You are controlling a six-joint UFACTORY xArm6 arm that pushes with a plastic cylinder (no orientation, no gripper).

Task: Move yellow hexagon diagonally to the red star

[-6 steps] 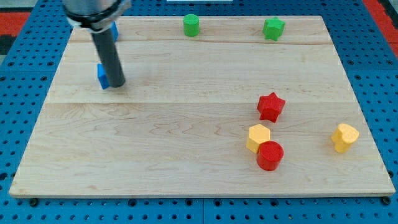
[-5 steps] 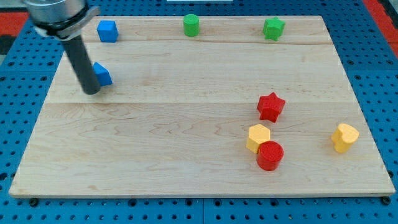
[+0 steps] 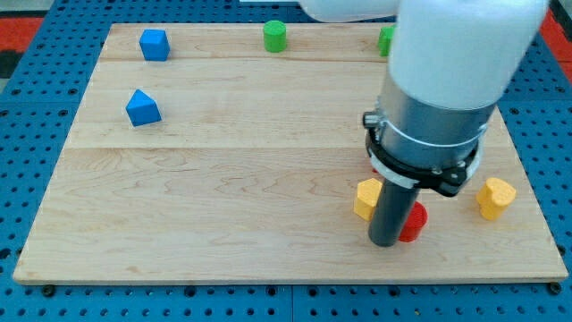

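Note:
The yellow hexagon [image 3: 366, 198] lies at the board's lower right, partly covered by my arm. My rod stands right beside it, and my tip [image 3: 385, 241] rests just below and to the right of it, against the red cylinder [image 3: 415, 222], which shows in good part to the right of the rod. The red star is hidden behind the arm's body; I cannot see it.
A yellow block [image 3: 495, 198] lies at the right. A blue block [image 3: 154, 44] and a blue triangular block [image 3: 142, 107] sit at the upper left. A green cylinder [image 3: 274, 36] stands at the top; a green block [image 3: 384, 39] is half hidden by the arm.
My arm has swung from the upper left, beside the blue triangular block, across to the lower right. It now covers the red star and the left part of the red cylinder. The red cylinder has shifted to the right; the other blocks in view look unmoved.

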